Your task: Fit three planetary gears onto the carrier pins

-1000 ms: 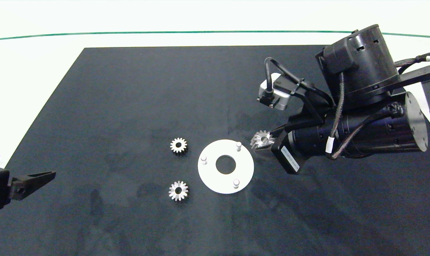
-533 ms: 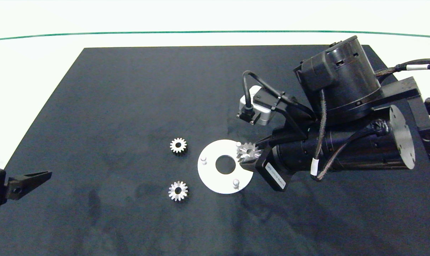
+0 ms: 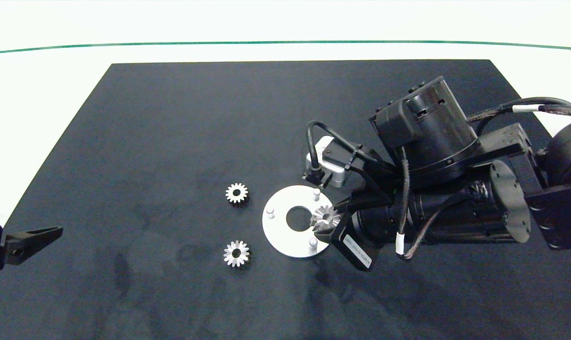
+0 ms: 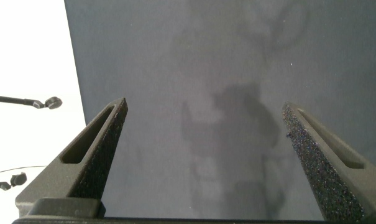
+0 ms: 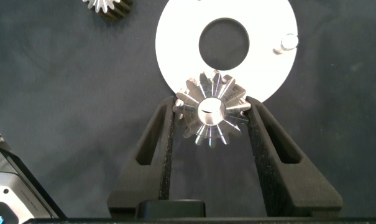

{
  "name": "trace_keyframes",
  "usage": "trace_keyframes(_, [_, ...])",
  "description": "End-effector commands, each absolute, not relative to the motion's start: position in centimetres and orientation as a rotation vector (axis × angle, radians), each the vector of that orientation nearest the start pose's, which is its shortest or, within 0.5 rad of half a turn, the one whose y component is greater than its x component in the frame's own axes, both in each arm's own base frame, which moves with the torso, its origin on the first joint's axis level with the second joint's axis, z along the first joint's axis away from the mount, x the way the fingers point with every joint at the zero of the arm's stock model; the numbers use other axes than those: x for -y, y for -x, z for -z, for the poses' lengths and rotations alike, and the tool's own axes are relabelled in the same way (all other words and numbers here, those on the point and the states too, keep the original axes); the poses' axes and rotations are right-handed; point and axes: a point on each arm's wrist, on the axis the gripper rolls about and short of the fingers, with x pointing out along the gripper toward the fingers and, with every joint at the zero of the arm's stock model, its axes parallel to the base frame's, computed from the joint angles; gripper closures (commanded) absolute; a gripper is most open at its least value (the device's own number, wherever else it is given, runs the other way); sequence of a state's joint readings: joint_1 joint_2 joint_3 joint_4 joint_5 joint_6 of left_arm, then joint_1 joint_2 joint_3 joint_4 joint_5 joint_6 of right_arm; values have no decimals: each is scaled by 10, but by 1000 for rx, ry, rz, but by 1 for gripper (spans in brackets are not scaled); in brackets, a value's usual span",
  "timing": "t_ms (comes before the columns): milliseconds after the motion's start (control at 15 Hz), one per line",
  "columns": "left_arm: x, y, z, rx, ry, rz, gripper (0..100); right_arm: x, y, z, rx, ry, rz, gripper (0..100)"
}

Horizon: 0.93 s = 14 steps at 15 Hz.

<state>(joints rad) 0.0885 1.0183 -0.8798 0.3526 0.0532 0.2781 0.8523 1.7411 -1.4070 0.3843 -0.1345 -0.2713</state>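
The white disc (image 3: 278,231) lies mid-mat with three carrier pins standing bare: far (image 3: 316,192), left (image 3: 270,212) and near (image 3: 313,242). My right gripper (image 3: 326,219) is shut on one silvery planetary gear (image 3: 326,216), holding it above the disc's right rim between the far and near pins. In the right wrist view the gear (image 5: 211,115) is pinched by its teeth between both fingers, with the disc (image 5: 175,56) and one pin (image 5: 288,42) beyond it. Two more gears (image 3: 237,192) (image 3: 236,253) lie flat left of the disc. My left gripper (image 3: 49,233) is parked open at the mat's left edge.
The black mat (image 3: 172,123) covers most of the white table. A green line (image 3: 172,43) runs across the table beyond the mat. The right arm's bulky wrist and cables (image 3: 436,189) hang over the mat right of the disc. The left wrist view shows only mat (image 4: 203,74) between the fingers.
The right arm has carried the gear leftward and nearer, from beside the disc's far-right edge to above its right rim. The left gripper drifted slightly further left.
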Motion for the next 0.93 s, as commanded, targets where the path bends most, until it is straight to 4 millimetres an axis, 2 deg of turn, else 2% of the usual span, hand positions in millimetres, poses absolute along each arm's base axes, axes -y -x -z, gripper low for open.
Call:
trace_keyframes(67, [-11,-115,-257,-511,-266,-69,0,-245,-213,-232,-581,619,-787,69])
trace_keyframes(933, [-11,-115,-257,-511,-267,-69,0,-253,-222,-214,-631,641,-780,69])
